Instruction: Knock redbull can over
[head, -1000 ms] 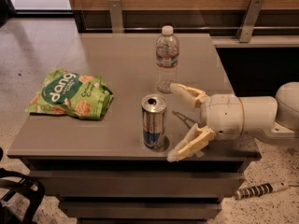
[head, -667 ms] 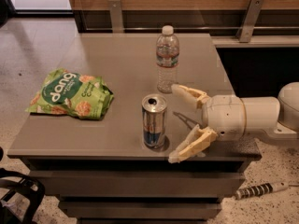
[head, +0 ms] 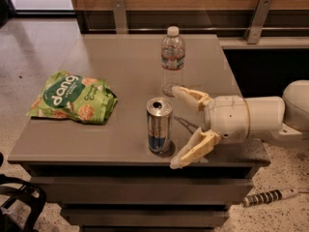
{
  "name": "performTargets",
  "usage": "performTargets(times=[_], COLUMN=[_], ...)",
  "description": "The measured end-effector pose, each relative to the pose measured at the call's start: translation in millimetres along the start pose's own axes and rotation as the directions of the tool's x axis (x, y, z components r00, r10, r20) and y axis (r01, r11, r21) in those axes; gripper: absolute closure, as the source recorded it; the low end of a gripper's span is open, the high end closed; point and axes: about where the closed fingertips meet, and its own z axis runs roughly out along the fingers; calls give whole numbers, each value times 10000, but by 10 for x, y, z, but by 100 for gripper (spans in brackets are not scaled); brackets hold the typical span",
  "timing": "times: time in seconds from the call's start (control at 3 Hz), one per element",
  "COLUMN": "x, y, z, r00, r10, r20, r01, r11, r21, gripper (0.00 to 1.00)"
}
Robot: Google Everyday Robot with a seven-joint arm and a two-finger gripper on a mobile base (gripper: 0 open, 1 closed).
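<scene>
The redbull can [head: 159, 125], slim, silver and blue with a shiny pull-tab top, stands upright near the front edge of the grey table [head: 120, 66]. My gripper [head: 175, 127] comes in from the right at can height, just right of the can. Its two cream fingers [head: 190, 96] are spread wide apart, one behind the can's right side and one toward the table's front edge. The gripper is empty and does not touch the can.
A clear water bottle [head: 172, 60] with a white cap stands just behind the can. A green snack bag [head: 72, 97] lies on the table's left side. A striped object [head: 269, 196] lies on the floor at the right.
</scene>
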Motion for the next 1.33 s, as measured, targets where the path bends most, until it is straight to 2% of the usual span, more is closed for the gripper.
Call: performTargets(times=[0.33, 0.67, 1.33], x=[2, 22, -5], y=[11, 56, 70], z=[40, 96, 128], r00=[10000, 9998, 9999], r10=[30, 126, 70], r20=[1, -136, -140], r01=[-30, -129, -74], r11=[10000, 9998, 9997], r21=[-95, -180, -249], gripper=[0, 19, 65])
